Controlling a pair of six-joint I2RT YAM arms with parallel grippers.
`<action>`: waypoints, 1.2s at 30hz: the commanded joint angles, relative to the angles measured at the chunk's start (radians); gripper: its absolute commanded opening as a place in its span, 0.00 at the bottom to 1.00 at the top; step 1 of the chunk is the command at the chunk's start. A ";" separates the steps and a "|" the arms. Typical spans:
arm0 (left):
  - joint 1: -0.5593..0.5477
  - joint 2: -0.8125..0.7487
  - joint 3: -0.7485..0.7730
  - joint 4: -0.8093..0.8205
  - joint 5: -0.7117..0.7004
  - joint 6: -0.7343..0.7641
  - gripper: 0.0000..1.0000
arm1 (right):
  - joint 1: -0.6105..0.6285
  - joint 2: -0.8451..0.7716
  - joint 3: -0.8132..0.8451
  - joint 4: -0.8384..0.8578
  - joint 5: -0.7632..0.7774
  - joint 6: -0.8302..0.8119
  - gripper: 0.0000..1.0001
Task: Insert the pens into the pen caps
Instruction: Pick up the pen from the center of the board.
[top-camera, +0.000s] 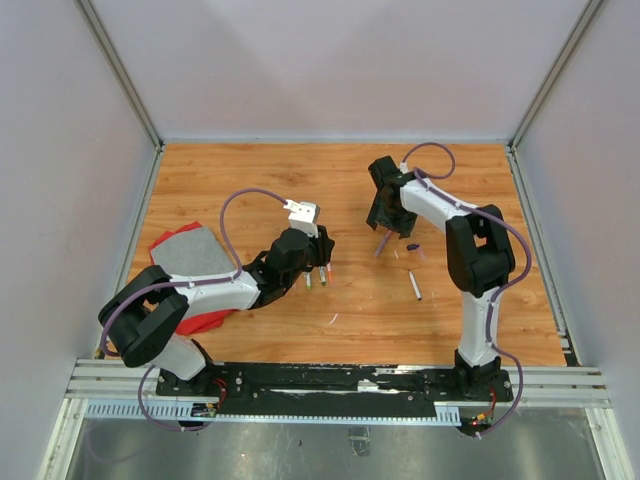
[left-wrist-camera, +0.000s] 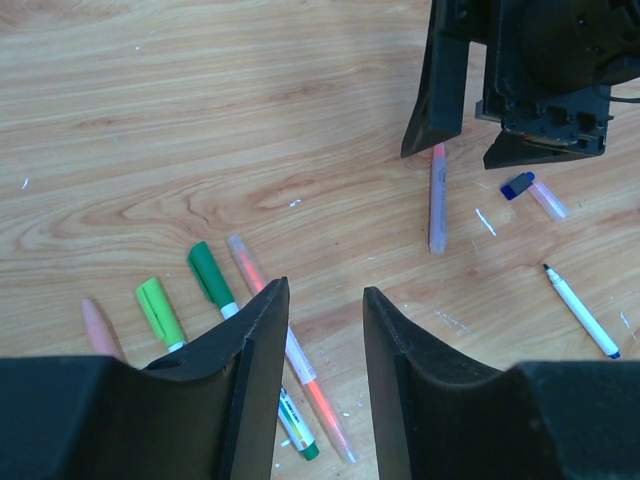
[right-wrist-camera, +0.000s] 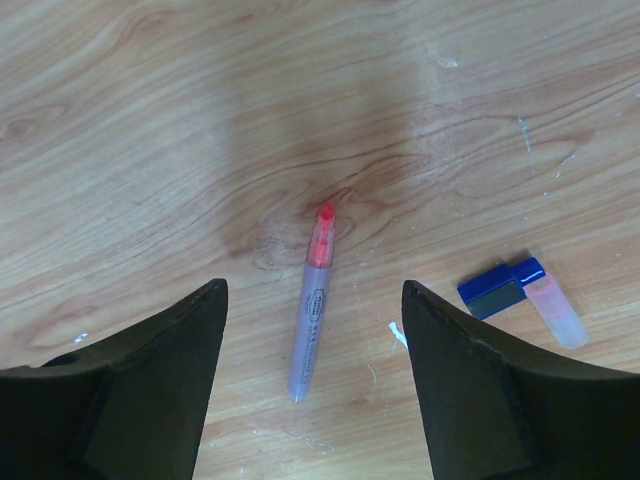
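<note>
Though overhead obscures gaps, left claw (left-wrist-camera: 325, 290) apart; right claw (right-wrist-camera: 312, 288) apart astride pen (right-wrist-camera: 310, 330).

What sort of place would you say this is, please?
Likely a robotics lab test cell: two arms bolted to a rail, a wooden tabletop enclosed by plain grey panels, and marker pens scattered.

White-and-black arms (top-camera: 437, 205), black claws (left-wrist-camera: 325, 292), looping purple cables (top-camera: 258, 190).
</note>
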 joint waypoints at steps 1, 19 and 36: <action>-0.003 0.010 0.020 0.028 0.008 0.000 0.40 | -0.011 0.035 0.048 -0.064 0.003 0.017 0.70; -0.003 0.012 0.021 0.030 0.020 0.002 0.39 | -0.011 0.084 0.036 -0.076 -0.050 0.037 0.61; -0.003 0.006 0.018 0.032 0.025 0.001 0.39 | -0.011 0.072 0.012 -0.077 -0.058 0.044 0.33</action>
